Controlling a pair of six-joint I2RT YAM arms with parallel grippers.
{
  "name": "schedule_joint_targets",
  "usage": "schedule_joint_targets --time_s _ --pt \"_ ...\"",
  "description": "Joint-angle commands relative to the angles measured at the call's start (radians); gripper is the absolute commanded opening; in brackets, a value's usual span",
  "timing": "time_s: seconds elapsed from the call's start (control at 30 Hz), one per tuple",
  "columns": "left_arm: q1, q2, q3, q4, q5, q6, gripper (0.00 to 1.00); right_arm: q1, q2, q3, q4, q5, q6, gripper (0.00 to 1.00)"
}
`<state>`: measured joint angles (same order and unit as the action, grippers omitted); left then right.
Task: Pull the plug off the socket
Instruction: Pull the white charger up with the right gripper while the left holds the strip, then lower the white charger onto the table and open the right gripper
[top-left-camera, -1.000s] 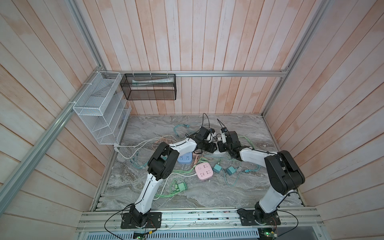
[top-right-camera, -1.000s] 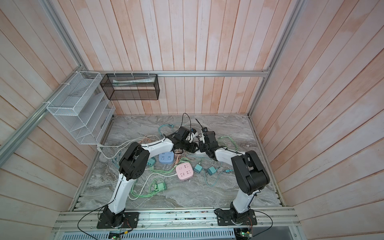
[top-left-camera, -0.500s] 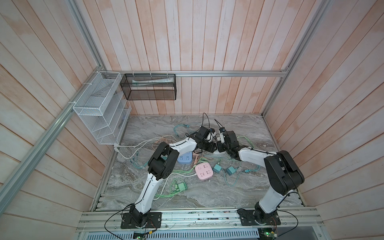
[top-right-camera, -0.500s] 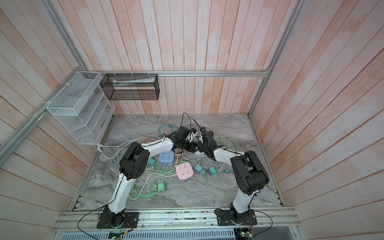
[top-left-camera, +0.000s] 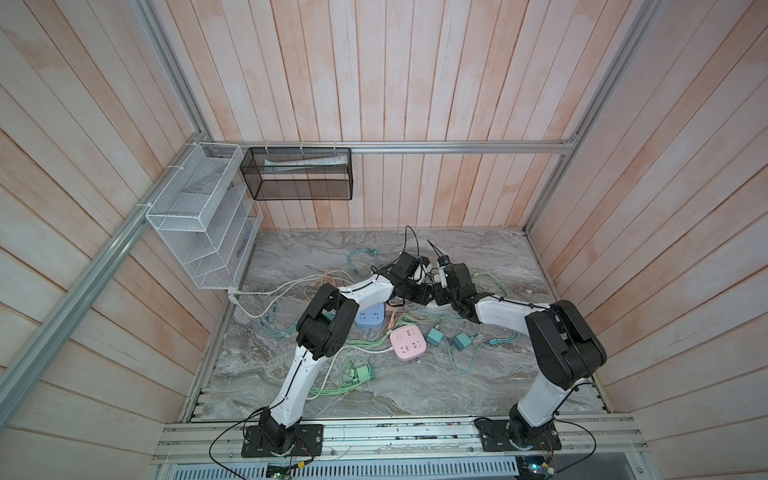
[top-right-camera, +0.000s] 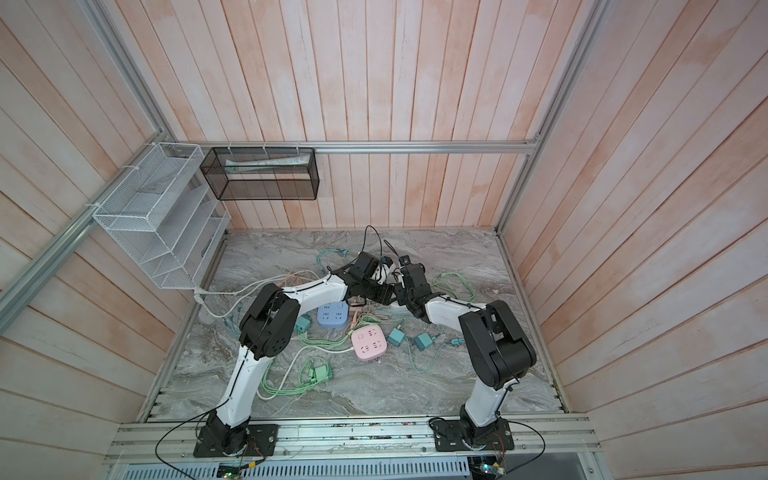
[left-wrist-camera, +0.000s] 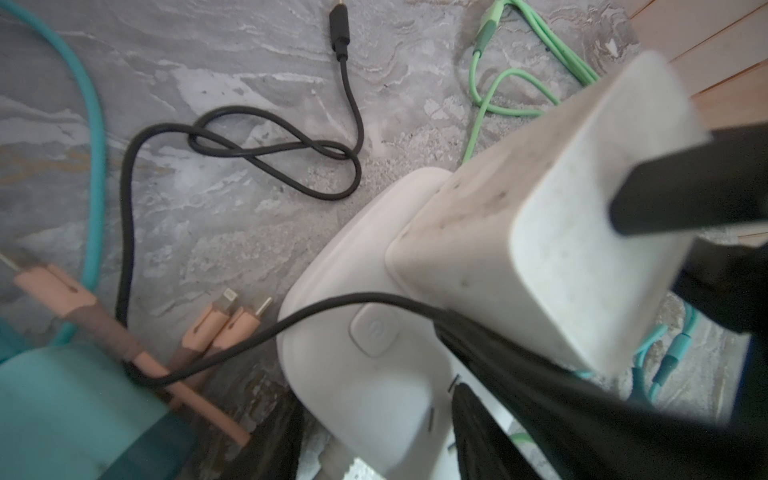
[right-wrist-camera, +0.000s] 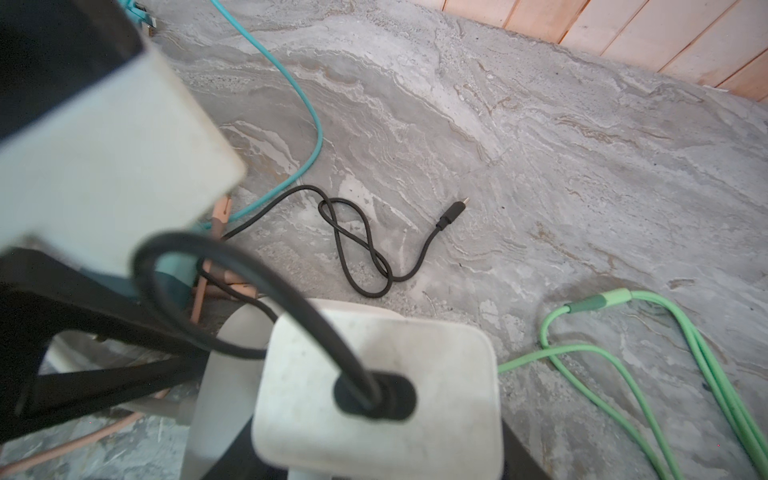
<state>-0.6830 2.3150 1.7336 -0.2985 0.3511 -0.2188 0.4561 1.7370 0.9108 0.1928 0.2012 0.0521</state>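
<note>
1. Mid-table on the grey marbled tabletop, the left gripper is clamped on the white rounded plastic socket.
2. Right gripper grasps the white cube plug, seated in that socket.

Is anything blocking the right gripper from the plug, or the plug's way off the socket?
Nothing visible does. The right gripper is closed on the white plug, which sits in the white socket held by the left gripper. Only the plug's own black cable arches out of its outer face.
</note>
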Motion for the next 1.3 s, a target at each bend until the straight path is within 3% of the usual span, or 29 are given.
schedule_joint_targets --time_s 0.0,0.23,0.67,1.27 --pt "0.006 0.098 -0.04 -0.126 -0.066 0.013 0.58 0.027 -0.018 0.007 0.102 -0.098 0.03 0.19" --pt "0.007 0.098 -0.038 -0.135 -0.079 0.019 0.58 -0.02 -0.042 0.067 0.043 -0.193 0.075 0.18" --pt "0.007 0.09 -0.049 -0.13 -0.078 0.026 0.58 -0.034 -0.046 0.072 -0.005 -0.145 0.064 0.17" --pt "0.002 0.059 -0.074 -0.102 -0.078 0.036 0.58 -0.215 -0.037 0.08 -0.152 -0.272 0.143 0.18"
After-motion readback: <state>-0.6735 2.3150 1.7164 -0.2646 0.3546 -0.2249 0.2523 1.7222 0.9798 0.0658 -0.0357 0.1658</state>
